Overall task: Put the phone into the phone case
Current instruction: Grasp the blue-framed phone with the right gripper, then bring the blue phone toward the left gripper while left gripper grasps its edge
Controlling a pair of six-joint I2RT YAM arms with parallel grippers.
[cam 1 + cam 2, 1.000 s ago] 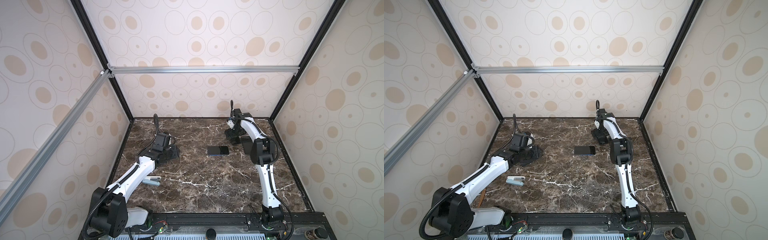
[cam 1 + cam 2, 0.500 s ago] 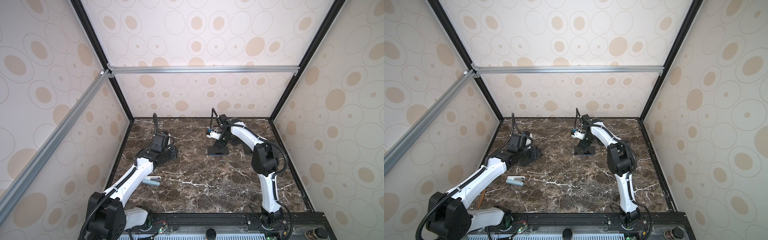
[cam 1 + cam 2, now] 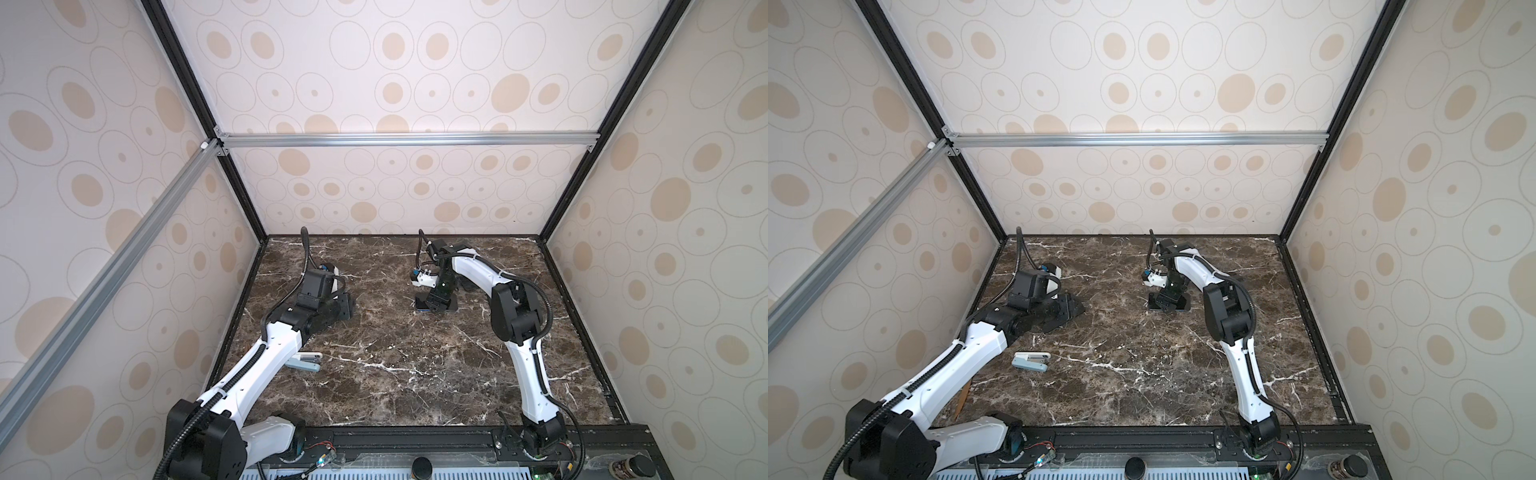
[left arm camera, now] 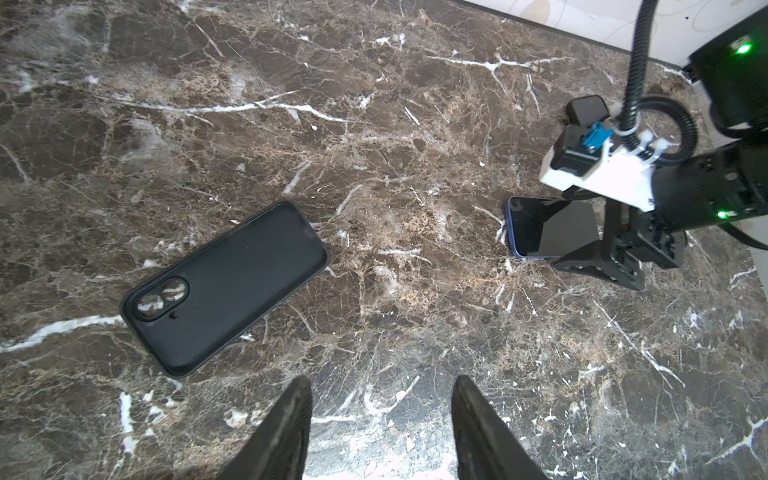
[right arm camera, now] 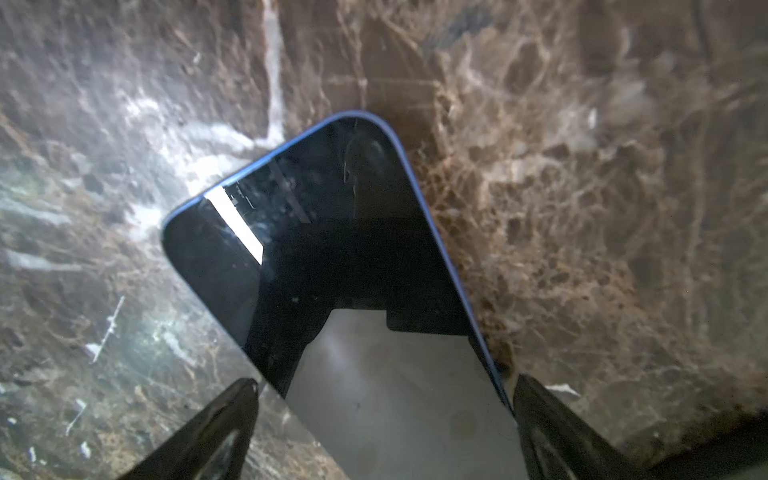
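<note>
light: bright, even | glare: phone [image 5: 332,249] screen | blur: right wrist view edges

In both top views the right gripper [image 3: 434,302] covered most of the phone [image 3: 452,306]; the phone case [image 4: 224,286] could not be made out there. The right wrist view cut off the phone's near end.

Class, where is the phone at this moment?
The phone lies screen-up on the marble table, just right of centre in both top views, straddled by the open right end effector, apart from the phone case.
</note>
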